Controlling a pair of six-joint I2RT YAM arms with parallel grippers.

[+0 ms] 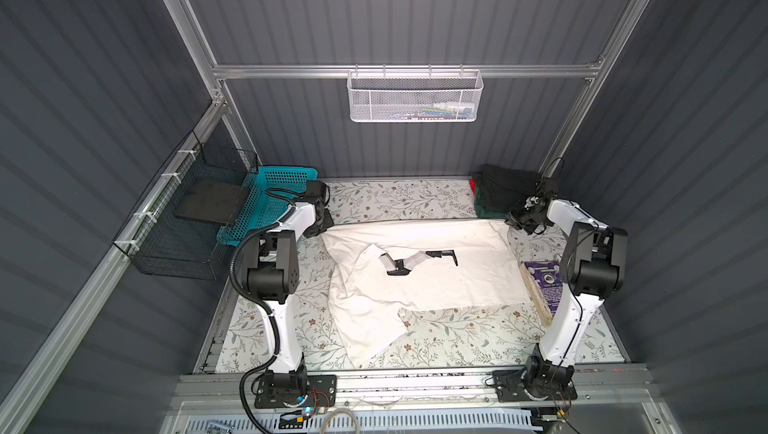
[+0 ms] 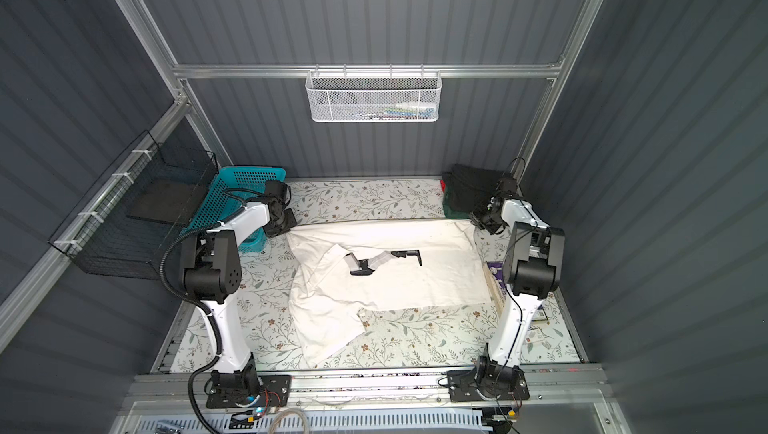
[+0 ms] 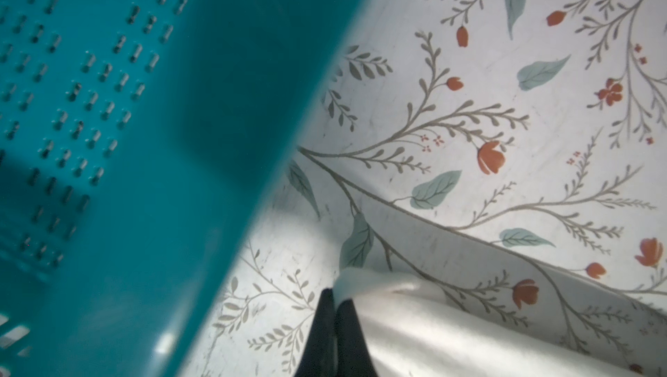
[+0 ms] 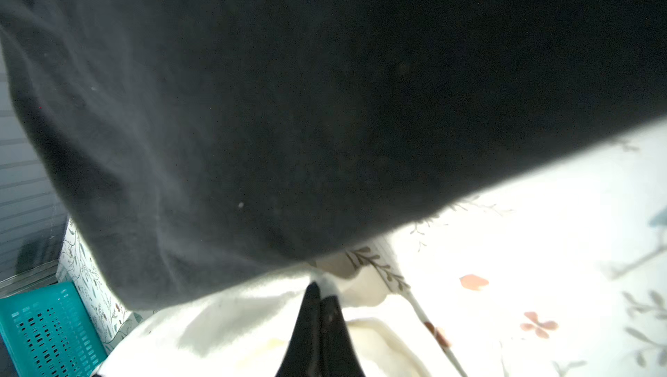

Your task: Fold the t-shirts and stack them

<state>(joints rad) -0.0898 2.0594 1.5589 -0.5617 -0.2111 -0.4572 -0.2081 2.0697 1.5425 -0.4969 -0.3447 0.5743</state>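
Both closed: left fingers (image 3: 321, 332), right fingers (image 4: 306, 324) each pinching an off-white t-shirt (image 1: 440, 282) corner between tips; looks limp, light, so hold hems.

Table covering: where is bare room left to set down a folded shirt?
Free: the far strip of covering between teal basket and folded stack, and the front stretch between white t-shirt and front rail. Crowded: the right edge, with purple box beside the right arm.

Overhead glare whitens the off-white t-shirt (image 1: 436, 282); wrist views blurry.
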